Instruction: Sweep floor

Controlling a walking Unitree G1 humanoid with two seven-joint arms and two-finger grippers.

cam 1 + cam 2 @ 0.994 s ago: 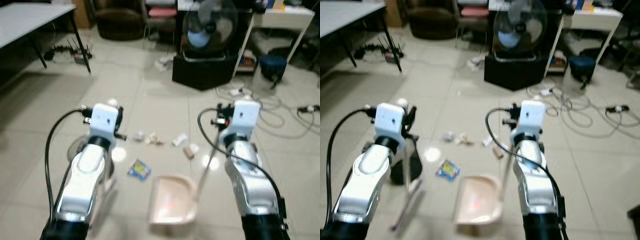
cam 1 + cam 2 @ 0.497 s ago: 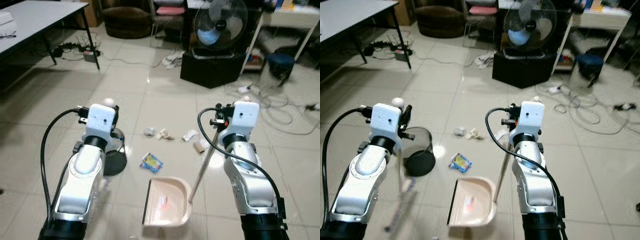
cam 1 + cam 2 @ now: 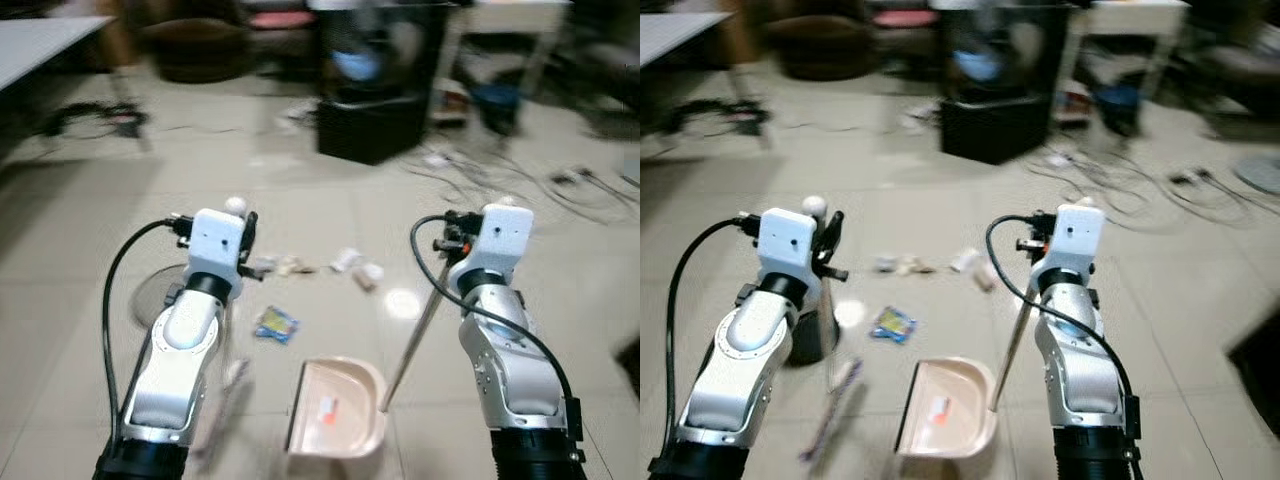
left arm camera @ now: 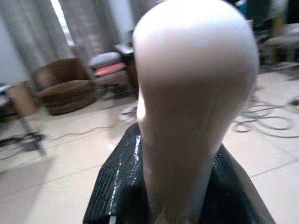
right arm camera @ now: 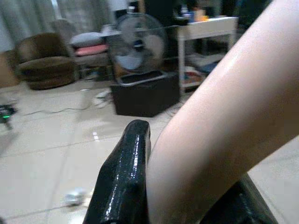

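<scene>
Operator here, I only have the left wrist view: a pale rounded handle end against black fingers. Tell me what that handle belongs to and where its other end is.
Observer: It is the broom. The left gripper is shut on its top, and the blurred brush end is on the floor beside your left arm.
Operator: Report the dustpan.
Observer: The dustpan sits on the floor between the arms. The right gripper is shut on its long handle.
Operator: Give me the litter.
Observer: A blue wrapper lies just ahead of the dustpan, with pale scraps further out.
Operator: Anything near the broom?
Observer: A dark bin stands behind your left arm.
</scene>
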